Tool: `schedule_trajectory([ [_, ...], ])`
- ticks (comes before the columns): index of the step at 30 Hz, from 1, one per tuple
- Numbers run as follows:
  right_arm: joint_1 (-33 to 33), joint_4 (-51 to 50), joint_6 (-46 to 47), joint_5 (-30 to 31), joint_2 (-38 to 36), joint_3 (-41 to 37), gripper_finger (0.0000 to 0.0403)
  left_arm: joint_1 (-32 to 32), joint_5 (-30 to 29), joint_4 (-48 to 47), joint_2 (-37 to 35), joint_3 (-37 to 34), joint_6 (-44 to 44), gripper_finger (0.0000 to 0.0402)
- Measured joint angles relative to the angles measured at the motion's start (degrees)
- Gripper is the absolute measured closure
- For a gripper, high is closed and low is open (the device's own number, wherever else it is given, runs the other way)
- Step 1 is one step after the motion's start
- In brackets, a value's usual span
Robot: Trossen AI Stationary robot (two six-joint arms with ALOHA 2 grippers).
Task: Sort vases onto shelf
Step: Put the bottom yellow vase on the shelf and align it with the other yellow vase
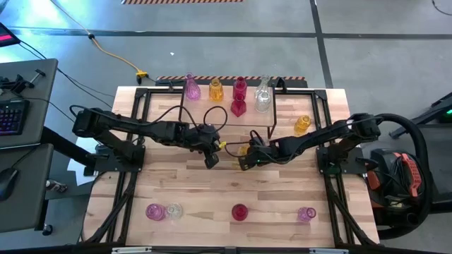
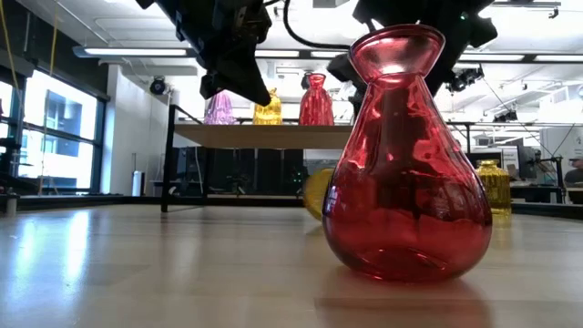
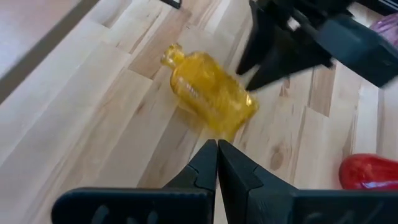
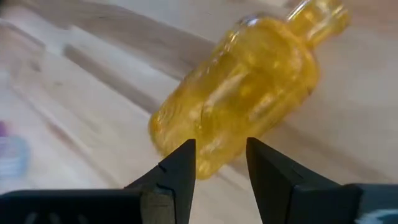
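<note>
Vases stand in two groups on the bench (image 1: 162, 187). On the shelf (image 1: 205, 106) at the far edge are a pink vase (image 1: 191, 88), a yellow vase (image 1: 216, 89), two red vases (image 1: 239, 97) one before the other, and a clear vase (image 1: 263, 95). An amber vase (image 1: 302, 125) stands off the shelf, toward the right edge. Along the near edge are a pink one (image 1: 155, 211), a clear one (image 1: 174, 210) touching it, a red one (image 1: 240, 212) and another pink one (image 1: 306, 214). One more yellow bottle-shaped vase (image 3: 208, 93) lies on its side near the bench's middle, neck pointing toward the shelf.

The left gripper (image 1: 210, 161) hangs just beside this fallen vase, fingers (image 3: 202, 168) pressed together and holding nothing. The right gripper (image 4: 221, 158) is at the vase's base end, its fingers partly apart with the base just ahead of the tips; whether they touch the glass I cannot tell.
</note>
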Motion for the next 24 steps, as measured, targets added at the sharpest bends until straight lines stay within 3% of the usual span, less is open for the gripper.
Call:
schedule_trajectory([
  [8, 0.0, 8.5, 0.5, -2.1, 0.1, 0.0, 0.0279, 1.3, 0.0, 0.1, 0.0, 0.0, 0.0, 0.0399],
  [17, -2.9, 2.5, -2.5, 3.3, -1.2, 0.0, 0.0279, 2.3, 1.0, 0.7, 2.3, 0.0, -0.1, 0.0399],
  [24, -5.7, 0.4, -5.0, 5.2, -1.7, 0.0, 0.0279, 0.4, 3.1, 6.4, 4.1, 0.0, -1.4, 0.0399],
])
